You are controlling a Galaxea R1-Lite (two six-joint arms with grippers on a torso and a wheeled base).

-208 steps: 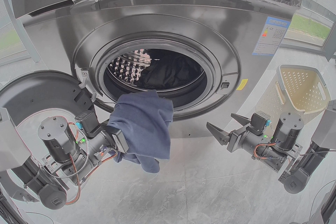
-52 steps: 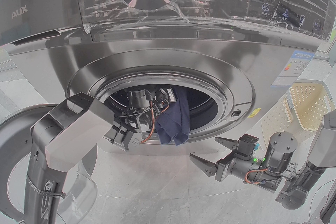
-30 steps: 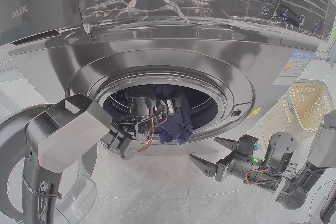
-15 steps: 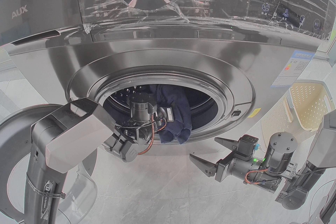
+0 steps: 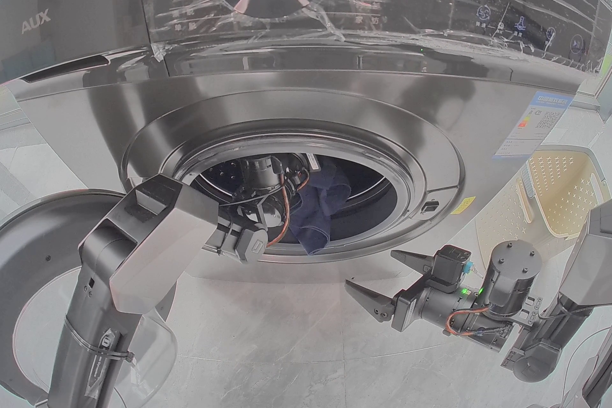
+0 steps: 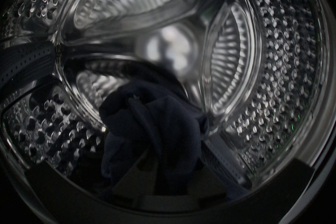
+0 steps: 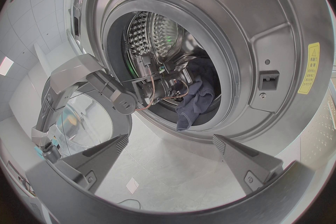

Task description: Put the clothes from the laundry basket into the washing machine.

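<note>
2 claws, right claw spread wide, empty, at 5 o'clock below the washing machine opening, left claw inside the drum, grip buried in navy garment, cannot tell, garment draped over the opening's rim at 6 o'clock

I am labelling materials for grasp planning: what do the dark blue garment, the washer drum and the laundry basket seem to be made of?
Dark blue garment: soft cloth, matte; it folds and drapes limply.
Drum: polished metal, probably stainless steel; dimpled, mirror-like glints.
Laundry basket: likely rigid plastic, cream, matte; perforated walls.
</note>
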